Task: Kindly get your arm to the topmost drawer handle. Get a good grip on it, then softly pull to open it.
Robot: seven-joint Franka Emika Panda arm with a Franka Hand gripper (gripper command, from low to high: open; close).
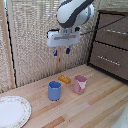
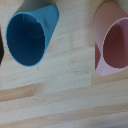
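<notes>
In the exterior view, the arm (image 1: 74, 14) is hanging above the desk (image 1: 100, 102), its fingers (image 1: 61, 51) standing wide apart, holding nothing. The topmost drawer handle (image 1: 114, 31) is sitting well apart, at that view's right. In the wrist view, a blue cup (image 2: 33, 37) and a pink cup (image 2: 112, 44) are showing.

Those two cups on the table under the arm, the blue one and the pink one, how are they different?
The blue cup stands nearer the plate; the pink cup stands nearer the dresser. The two cups have much the same shape. Both stand upright on the wooden table, open end up, and look empty in the wrist view.
</notes>
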